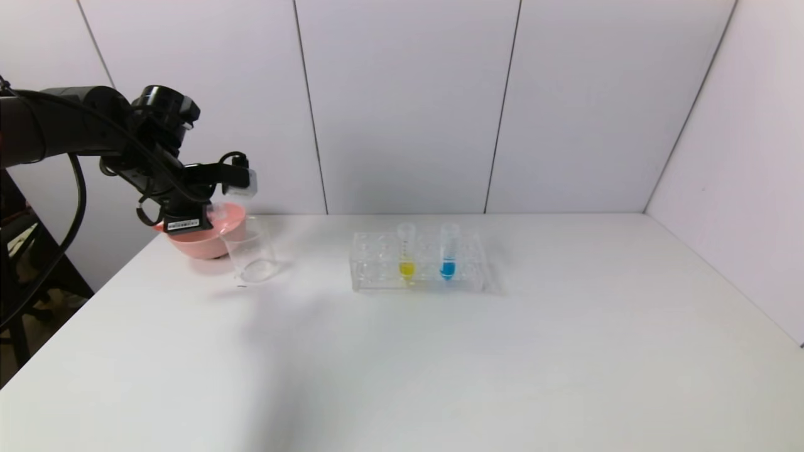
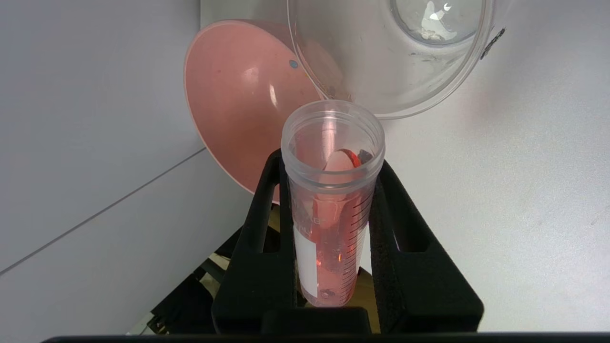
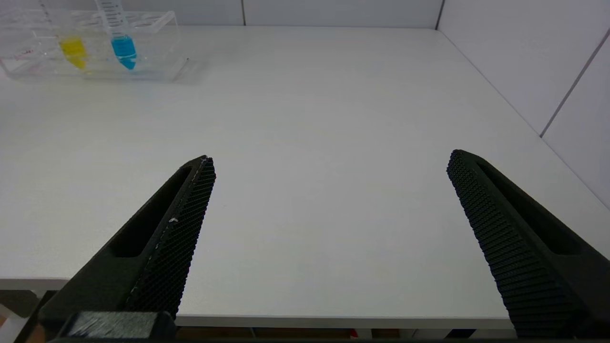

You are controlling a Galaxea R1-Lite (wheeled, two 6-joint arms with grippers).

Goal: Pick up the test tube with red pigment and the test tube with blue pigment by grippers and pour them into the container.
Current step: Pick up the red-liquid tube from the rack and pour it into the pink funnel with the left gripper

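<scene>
I count three tubes. The red tube is pinched between the jaws of my left gripper, held at upper left of the head view with its open mouth toward the beaker. The yellow tube and the blue tube stand upright in the one clear rack, centre frame, yellow left of blue. One beaker stands just right of the one pink bowl; whether they touch I cannot tell. My right gripper hangs with jaws spread wide over the near table edge, well apart from the rack. The table is plain white; pale panelled walls enclose it at back and right.
</scene>
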